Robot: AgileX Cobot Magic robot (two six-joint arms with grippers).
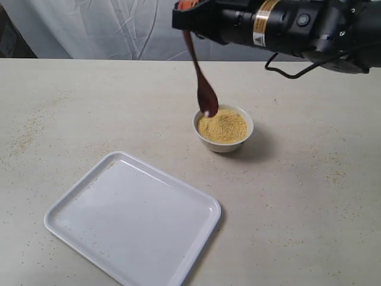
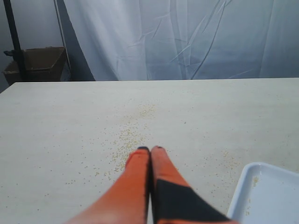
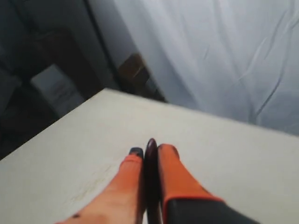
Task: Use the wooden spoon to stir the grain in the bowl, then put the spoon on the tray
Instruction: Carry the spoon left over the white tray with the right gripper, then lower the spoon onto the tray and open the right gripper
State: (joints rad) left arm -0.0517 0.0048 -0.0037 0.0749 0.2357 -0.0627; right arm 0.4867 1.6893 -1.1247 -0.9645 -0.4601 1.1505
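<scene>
In the exterior view we are reaching in from the upper right with our black right arm. The right gripper (image 1: pixel 187 7) is sitting at the top edge of the frame, its orange fingers pinching the upper end of the wooden spoon (image 1: pixel 202 89). The spoon is hanging steeply, handle up and leaning a little. Its oval end is in the air, clear of the grain (image 1: pixel 225 127), in front of the left side of the bowl (image 1: pixel 244 140). The grain is filling the bowl nearly to its rim. The bowl is standing on the table (image 1: pixel 309 208), apart from the tray (image 1: pixel 134 217), which is lying at an angle nearer the camera and to the left. Stray granules (image 1: pixel 27 136) are dotting the table at the far left.

In the left wrist view we are looking along the left gripper (image 2: pixel 150 149). Its orange fingers are pressing together tip to tip and gripping nothing. One rounded corner of the tray (image 2: pixel 261 196) is showing near the gripper, and stray granules (image 2: pixel 126 140) are lying on the table ahead of the fingertips. A white curtain (image 2: pixel 187 37) is hanging behind the table, and a brown box (image 2: pixel 37 63) is sitting off its far corner.

In the right wrist view, which is blurred, we are seeing the right gripper (image 3: pixel 150 151) clamping the spoon's thin dark handle (image 3: pixel 151 145) between its two orange fingers (image 3: pixel 170 161). Only a narrow slit is separating them. The table and the curtain are lying beyond.
</scene>
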